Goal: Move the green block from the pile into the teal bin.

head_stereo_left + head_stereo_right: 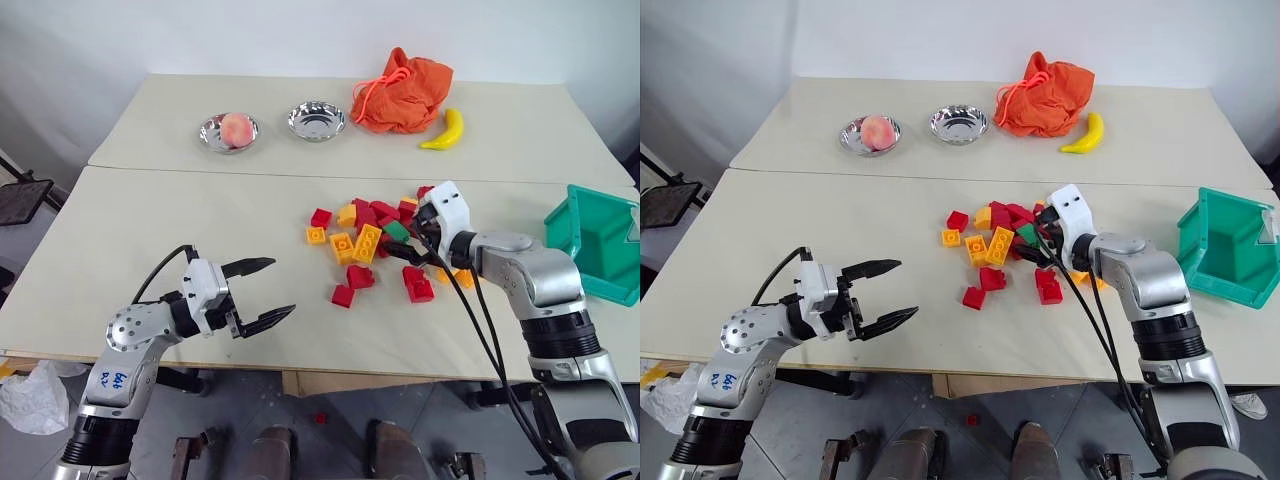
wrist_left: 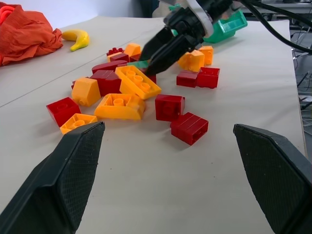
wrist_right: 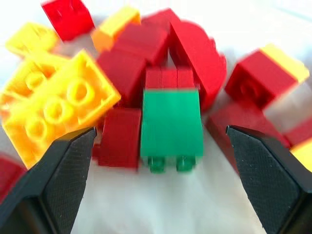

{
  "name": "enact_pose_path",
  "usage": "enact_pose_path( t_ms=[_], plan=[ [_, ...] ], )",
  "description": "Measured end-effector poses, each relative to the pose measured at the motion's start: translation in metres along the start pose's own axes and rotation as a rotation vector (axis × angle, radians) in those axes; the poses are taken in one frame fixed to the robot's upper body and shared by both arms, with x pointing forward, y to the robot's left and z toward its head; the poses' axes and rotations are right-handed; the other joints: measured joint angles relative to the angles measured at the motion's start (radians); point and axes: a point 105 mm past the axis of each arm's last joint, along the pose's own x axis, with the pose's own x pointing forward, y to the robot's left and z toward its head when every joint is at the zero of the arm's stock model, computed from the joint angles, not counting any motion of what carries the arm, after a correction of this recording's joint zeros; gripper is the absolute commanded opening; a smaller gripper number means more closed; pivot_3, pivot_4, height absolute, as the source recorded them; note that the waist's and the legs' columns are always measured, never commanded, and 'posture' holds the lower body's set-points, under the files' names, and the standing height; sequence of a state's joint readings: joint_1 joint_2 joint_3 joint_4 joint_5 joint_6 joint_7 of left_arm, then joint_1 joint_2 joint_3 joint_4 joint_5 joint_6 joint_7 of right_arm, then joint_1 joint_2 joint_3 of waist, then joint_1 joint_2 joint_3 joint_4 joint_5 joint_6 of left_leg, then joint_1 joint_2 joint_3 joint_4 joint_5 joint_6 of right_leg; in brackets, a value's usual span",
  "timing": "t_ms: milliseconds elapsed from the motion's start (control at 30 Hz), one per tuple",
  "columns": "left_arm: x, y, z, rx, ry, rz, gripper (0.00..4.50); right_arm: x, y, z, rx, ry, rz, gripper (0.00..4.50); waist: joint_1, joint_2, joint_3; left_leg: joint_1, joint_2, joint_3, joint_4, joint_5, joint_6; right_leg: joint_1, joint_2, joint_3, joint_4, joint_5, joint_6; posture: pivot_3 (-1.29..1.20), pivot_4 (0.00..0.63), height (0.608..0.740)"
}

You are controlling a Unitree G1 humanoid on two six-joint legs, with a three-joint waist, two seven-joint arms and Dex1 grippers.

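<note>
green block [image 3: 171,123] lies in the pile [image 1: 372,245], centred between the spread-wide jaws of the right gripper [image 1: 408,247], unheld | right arm angled down-left over pile | left gripper [image 1: 262,293] level, jaws apart, empty | glossy studded plastic bricks; teal bin [image 1: 597,240] far right

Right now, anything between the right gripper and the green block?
Nothing visible. The right gripper is open, and the green block lies centred between its fingers with bare table in front. Red bricks crowd the block's sides and back, so the fingers may bump them when closing.
</note>
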State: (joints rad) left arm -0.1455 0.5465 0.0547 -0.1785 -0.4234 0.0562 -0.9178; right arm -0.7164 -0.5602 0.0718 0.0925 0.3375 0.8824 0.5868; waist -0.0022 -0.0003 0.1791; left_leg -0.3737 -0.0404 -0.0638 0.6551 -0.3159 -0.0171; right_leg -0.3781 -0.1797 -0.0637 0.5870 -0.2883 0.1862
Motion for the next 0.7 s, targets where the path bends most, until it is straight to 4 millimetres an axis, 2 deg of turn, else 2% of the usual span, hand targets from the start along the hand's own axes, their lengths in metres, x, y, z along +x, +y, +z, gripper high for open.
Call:
enact_pose_path(
  t_ms=[233, 433, 467, 533, 633, 700],
  plan=[
    [0.001, 0.0, 0.0, -0.002, -0.001, 0.004, 4.5, 0.007, -0.004, -0.001, 0.003, 0.033, 0.032, 4.46, -0.001, 0.0, 0.0, 0.0, 0.0, 0.0, 0.0, 0.0, 0.0, 0.0, 0.0, 0.0, 0.0, 0.0, 0.0, 0.0, 0.15, 0.74],
    [0.0, -0.001, -0.002, -0.009, 0.003, 0.024, 4.5, 0.002, -0.014, -0.003, 0.053, 0.03, 0.028, 4.46, 0.0, 0.0, 0.0, 0.0, 0.0, 0.0, 0.0, 0.0, 0.0, 0.0, 0.0, 0.0, 0.0, 0.0, 0.0, 0.0, 0.15, 0.74],
    [-0.001, -0.002, -0.003, -0.013, 0.006, 0.026, 4.5, 0.002, -0.015, -0.003, 0.056, 0.031, 0.026, 4.09, 0.0, 0.0, 0.0, 0.0, 0.0, 0.0, 0.0, 0.0, 0.0, 0.0, 0.0, 0.0, 0.0, 0.0, 0.0, 0.0, 0.15, 0.74],
    [-0.002, -0.003, -0.006, -0.022, 0.011, 0.029, 4.5, 0.001, -0.016, -0.001, 0.061, 0.024, 0.033, 3.64, -0.001, 0.0, 0.0, 0.0, 0.0, 0.0, 0.0, 0.0, 0.0, 0.0, 0.0, 0.0, 0.0, 0.0, 0.0, 0.0, 0.15, 0.74],
    [-0.002, -0.003, -0.006, -0.019, 0.01, 0.033, 4.5, -0.002, -0.016, 0.005, 0.083, 0.003, 0.052, 2.62, -0.001, 0.0, 0.0, 0.0, 0.0, 0.0, 0.0, 0.0, 0.0, 0.0, 0.0, 0.0, 0.0, 0.0, 0.0, 0.0, 0.15, 0.74],
    [0.0, -0.002, -0.005, -0.015, 0.007, 0.036, 4.5, -0.003, -0.015, 0.01, 0.09, 0.0, 0.067, 2.62, -0.001, 0.0, 0.0, 0.0, 0.0, 0.0, 0.0, 0.0, 0.0, 0.0, 0.0, 0.0, 0.0, 0.0, 0.0, 0.0, 0.15, 0.74]
  ],
)
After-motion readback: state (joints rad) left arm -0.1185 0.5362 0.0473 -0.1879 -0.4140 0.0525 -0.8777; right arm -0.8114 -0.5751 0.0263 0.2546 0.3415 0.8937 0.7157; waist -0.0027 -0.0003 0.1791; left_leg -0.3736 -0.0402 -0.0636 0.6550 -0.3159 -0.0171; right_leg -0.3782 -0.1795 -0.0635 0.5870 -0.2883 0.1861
